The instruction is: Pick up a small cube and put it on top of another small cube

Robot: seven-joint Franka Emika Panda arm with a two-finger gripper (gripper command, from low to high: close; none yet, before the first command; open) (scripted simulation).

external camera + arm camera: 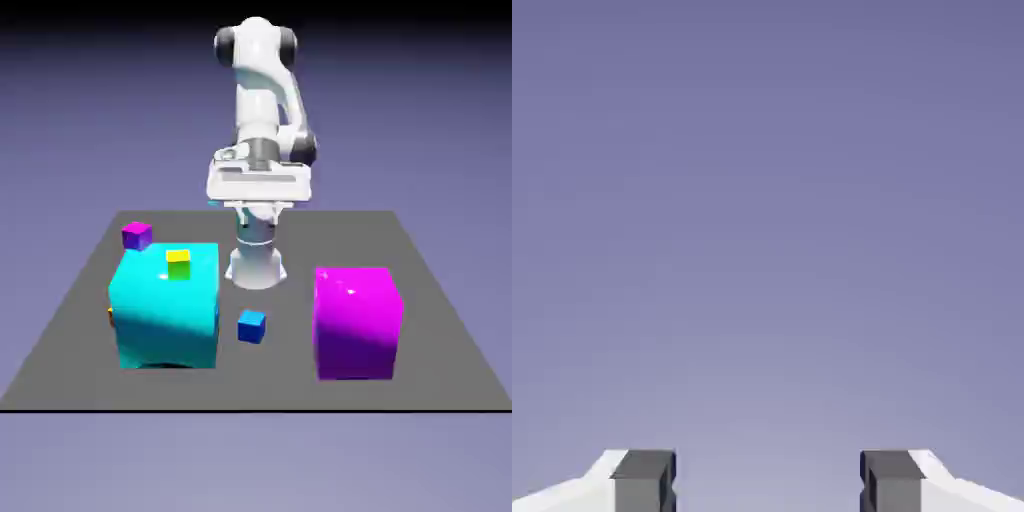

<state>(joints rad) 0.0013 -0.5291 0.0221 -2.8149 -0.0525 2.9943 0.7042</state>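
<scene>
Gripper (pixel 768 480) open, empty, facing backdrop; not over table yet. Blue cube (pixel 251 326) sits free right of cyan block (pixel 165 308); yellow-green cube (pixel 178 263) atop it.

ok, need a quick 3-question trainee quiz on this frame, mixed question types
1. True or false: the blue cube lies on the table between the cyan block and the magenta block.
2. What sits on the cyan block? A purple cube; B yellow-topped cube; C nothing.
3. Fill in: the end effector is open and holds ____.

Key: 1 true; 2 B; 3 nothing.
</scene>
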